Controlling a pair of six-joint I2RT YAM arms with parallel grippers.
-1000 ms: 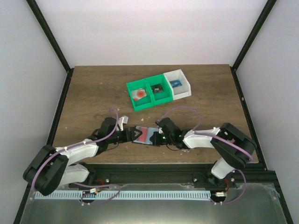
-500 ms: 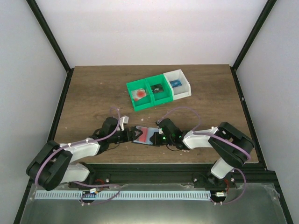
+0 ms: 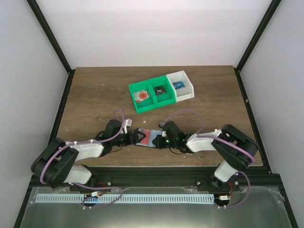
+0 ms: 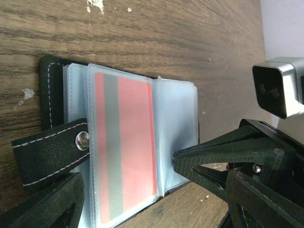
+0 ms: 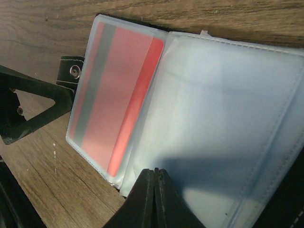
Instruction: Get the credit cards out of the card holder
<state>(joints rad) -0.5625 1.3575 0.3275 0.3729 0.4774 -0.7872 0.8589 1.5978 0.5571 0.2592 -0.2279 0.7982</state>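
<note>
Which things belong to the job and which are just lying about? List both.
Job:
card holder, lying open
red card in its clear sleeve

Lying about:
green bins
white bin

I find nothing readable here — the red card [image 4: 135, 147] in the card holder [image 4: 47, 95] shows only a plain grey stripe, and whatever lies in the bins [image 3: 140, 107] beyond the card holder is too small to make out.
</note>
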